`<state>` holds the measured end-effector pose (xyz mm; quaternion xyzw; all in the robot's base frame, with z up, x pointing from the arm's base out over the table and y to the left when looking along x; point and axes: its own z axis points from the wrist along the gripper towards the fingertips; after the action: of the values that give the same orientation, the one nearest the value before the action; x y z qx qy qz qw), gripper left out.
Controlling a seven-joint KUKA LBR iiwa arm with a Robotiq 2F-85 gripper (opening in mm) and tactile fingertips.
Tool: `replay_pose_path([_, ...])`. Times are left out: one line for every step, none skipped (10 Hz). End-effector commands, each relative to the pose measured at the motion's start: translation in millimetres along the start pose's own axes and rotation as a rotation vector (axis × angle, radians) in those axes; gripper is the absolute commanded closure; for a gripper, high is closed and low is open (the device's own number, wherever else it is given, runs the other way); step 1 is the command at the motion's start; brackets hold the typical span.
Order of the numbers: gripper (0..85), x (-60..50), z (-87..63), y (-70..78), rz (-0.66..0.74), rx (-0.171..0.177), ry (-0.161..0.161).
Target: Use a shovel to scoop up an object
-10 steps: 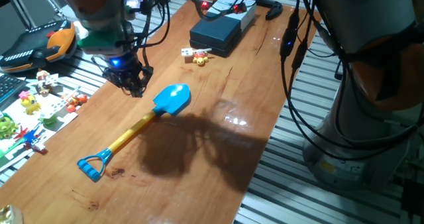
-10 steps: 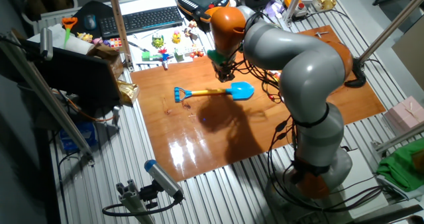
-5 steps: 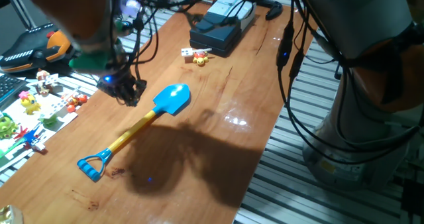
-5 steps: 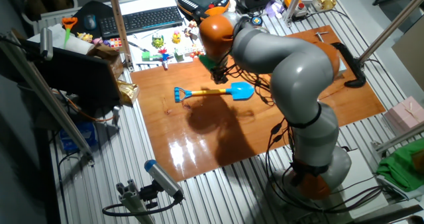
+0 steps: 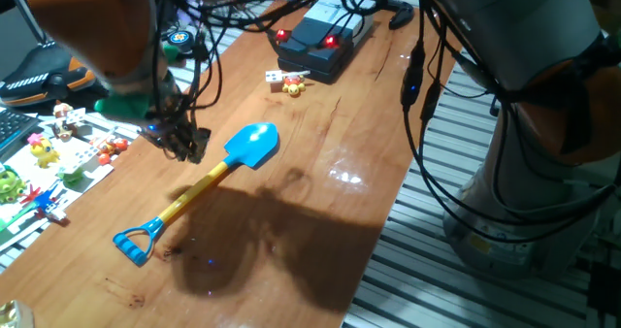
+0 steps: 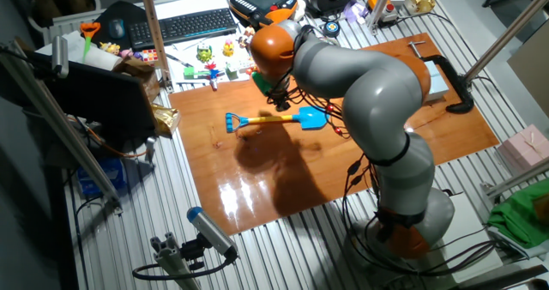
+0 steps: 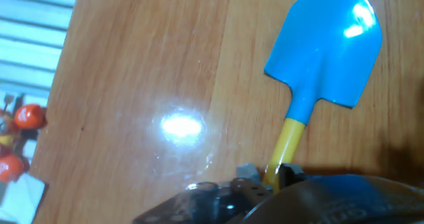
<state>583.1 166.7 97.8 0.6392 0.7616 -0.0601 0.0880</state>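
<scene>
Shovel first: the long plastic toy shovel (image 5: 201, 186) with the bright blue scoop blade, yellow shaft and blue D-shaped loop end lies flat on the wooden table (image 5: 320, 163), untouched, its long axis running diagonally. In one fixed view the blade points up and to the right, toward the far end of the table, and the loop handle points down and to the left, toward the near edge.

The black two-finger gripper (image 5: 182, 146) hangs low just beside the shaft, on its left in that view, close to where the yellow shaft meets the blade. The hand view looks along the shaft toward the blade (image 7: 326, 46), with the shaft (image 7: 286, 146) passing close under the hand. The jaws are slightly parted; nothing appears to be held.

The tiny yellow toy figure with red bits (image 5: 293, 86) sits well apart, beyond the blade tip, near a dark box (image 5: 312, 49). Judging by this, a grasp must cross the shaft's axis.
</scene>
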Motion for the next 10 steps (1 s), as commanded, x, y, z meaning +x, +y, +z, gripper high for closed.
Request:
replay_pose_path([48.0,0.3,2.1,1.2,0.022,-0.001,-0.005])
replay_pose_path([43.7,0.3,3.0,1.6,0.039,0.001,0.014])
replay_pose_path([40.7,0.5,3.9,2.1,0.054,0.001,0.014])
replay_pose_path([38.3,1.2,5.4,2.5,0.074,-0.002,0.009])
replay_pose_path([36.3,2.4,7.9,3.2,0.098,-0.006,0.007])
replay_pose_path([35.7,4.3,11.2,3.6,0.116,-0.007,0.003])
replay_pose_path([35.3,6.7,14.4,3.7,0.128,-0.008,-0.004])
replay_pose_path([35.3,8.6,16.8,3.6,0.135,-0.007,-0.011])
replay_pose_path([35.0,10.4,19.1,3.2,0.146,-0.005,-0.017])
replay_pose_path([35.0,13.2,22.3,2.4,0.161,-0.006,-0.02])
